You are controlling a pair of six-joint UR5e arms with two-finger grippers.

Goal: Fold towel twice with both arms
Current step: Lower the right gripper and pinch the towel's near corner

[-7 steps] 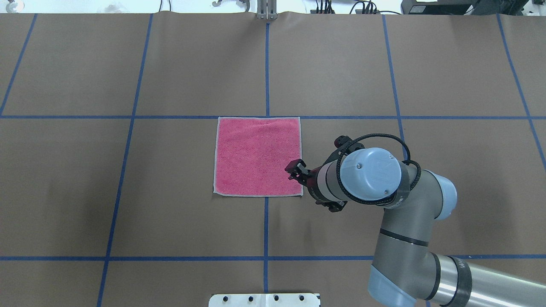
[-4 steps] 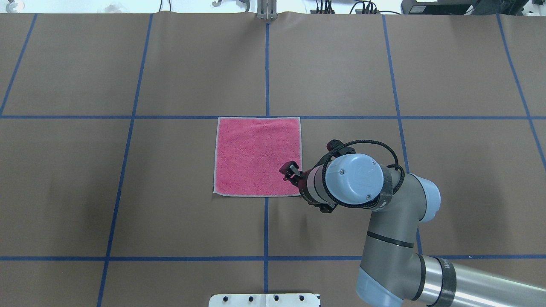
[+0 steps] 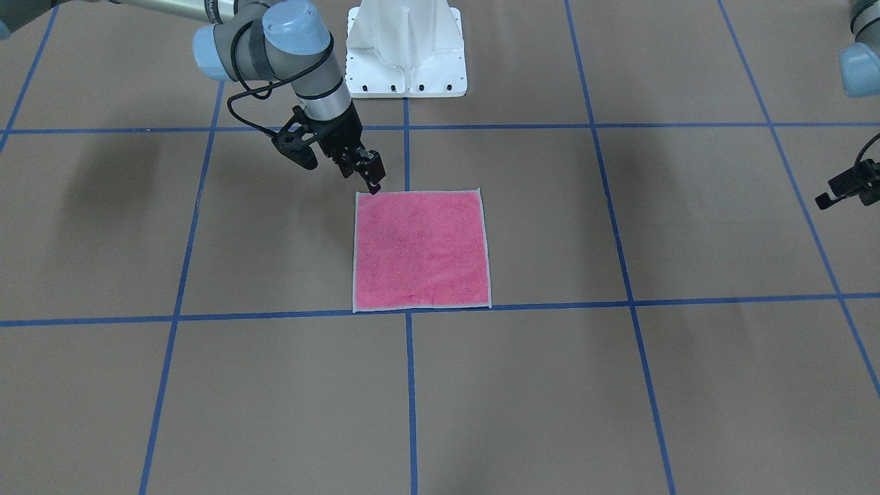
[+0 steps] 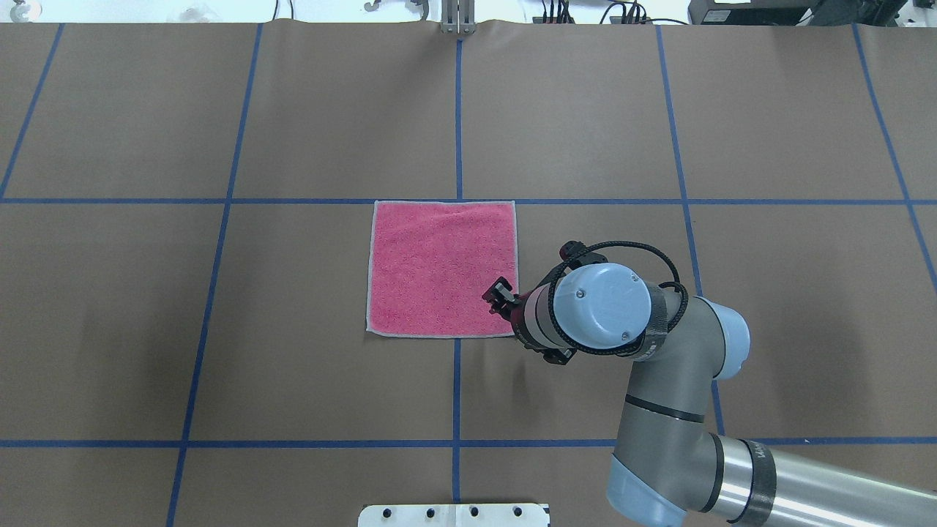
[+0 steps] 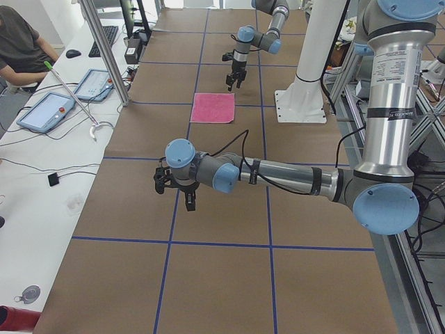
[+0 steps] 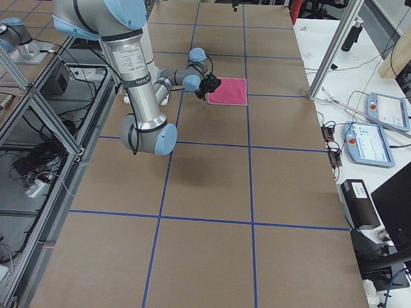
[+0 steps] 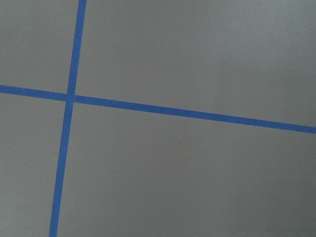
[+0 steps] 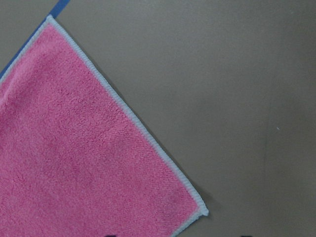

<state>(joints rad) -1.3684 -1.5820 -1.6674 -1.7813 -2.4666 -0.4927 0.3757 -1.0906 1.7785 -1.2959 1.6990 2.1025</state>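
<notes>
The towel [image 4: 432, 263] lies flat and unfolded, pink face up, at the table's middle; it also shows in the front view [image 3: 421, 251]. My right gripper [image 4: 499, 298] hangs over the towel's near right corner, just above it, seen at that corner in the front view [image 3: 372, 180]. The right wrist view shows that corner [image 8: 200, 210] close below, with two dark fingertip edges wide apart at the bottom, so the gripper is open and empty. My left gripper [image 5: 189, 200] hovers over bare table far to the left; it is open.
Blue tape lines [image 4: 457, 117] divide the brown paper table cover. The white pedestal base [image 3: 405, 48] stands at the robot's edge. Part of the left wrist [image 3: 849, 187] shows at the front view's right edge. An operators' bench with tablets [image 5: 49, 108] runs along the far side.
My right arm has moved slightly down, bringing the gripper closer over the towel's near right corner. The towel has not moved.
</notes>
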